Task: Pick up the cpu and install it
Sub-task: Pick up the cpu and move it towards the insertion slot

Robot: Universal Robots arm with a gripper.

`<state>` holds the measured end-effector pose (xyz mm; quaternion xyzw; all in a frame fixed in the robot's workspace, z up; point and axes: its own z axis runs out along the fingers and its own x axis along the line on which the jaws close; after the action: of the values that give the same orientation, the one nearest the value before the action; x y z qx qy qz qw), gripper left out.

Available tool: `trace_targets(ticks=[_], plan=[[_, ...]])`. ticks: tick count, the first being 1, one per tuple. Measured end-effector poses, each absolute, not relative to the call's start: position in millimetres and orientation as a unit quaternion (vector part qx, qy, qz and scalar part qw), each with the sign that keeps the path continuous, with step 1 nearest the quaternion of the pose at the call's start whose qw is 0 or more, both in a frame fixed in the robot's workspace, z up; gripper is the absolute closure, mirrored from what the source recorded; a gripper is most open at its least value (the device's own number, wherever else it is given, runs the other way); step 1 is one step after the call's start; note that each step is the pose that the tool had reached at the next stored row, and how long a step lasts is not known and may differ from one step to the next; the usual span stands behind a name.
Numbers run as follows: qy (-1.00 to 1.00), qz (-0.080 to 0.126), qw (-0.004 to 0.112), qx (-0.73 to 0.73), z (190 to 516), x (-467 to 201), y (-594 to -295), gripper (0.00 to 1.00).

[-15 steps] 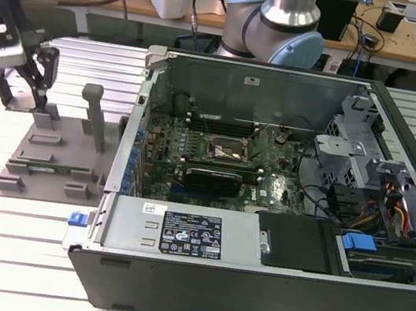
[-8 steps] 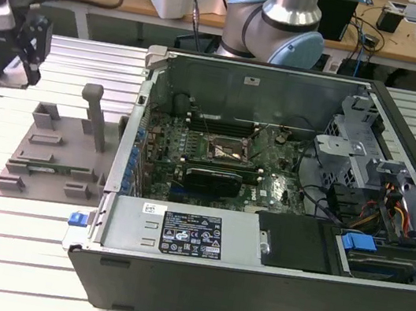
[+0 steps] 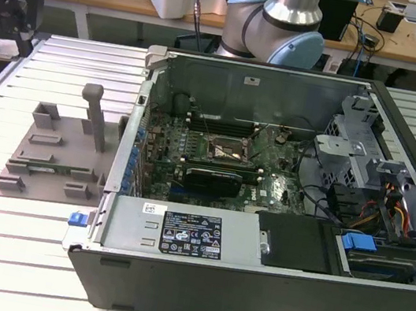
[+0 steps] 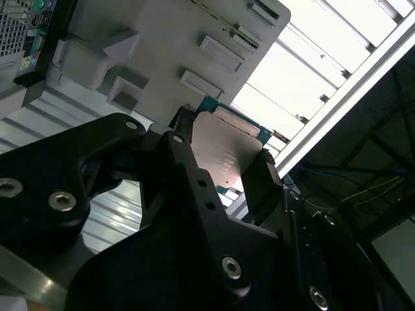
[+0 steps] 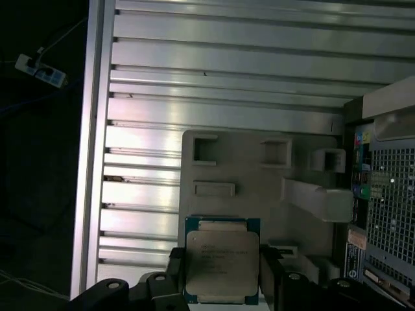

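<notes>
Item: gripper [image 5: 222,275], black, two-fingered. Jaws drawn in on the cpu [image 5: 222,256], one finger [image 4: 259,178] against each of two opposite edges in both wrist views.

Item: cpu, silvery top plate up, held above the far edge of the grey fixture tray [image 5: 246,168] on the slatted table [image 5: 227,71].

Item: computer case [image 3: 250,286], lying open beside the tray; socket [image 3: 229,151] on its board, well apart from the tray.

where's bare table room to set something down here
Bare table slats lie on the near and far sides of the grey fixture, at the exterior view's left of the computer case. Inside the case is crowded with boards and cables.
</notes>
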<state>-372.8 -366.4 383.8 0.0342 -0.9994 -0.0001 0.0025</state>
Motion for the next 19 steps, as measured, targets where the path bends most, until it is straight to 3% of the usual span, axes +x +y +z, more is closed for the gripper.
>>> trace_targets(ticks=[19], plan=[[-0.999, 0.0, 0.003, 0.034, 383.9, -319.8, -366.4, 0.45]])
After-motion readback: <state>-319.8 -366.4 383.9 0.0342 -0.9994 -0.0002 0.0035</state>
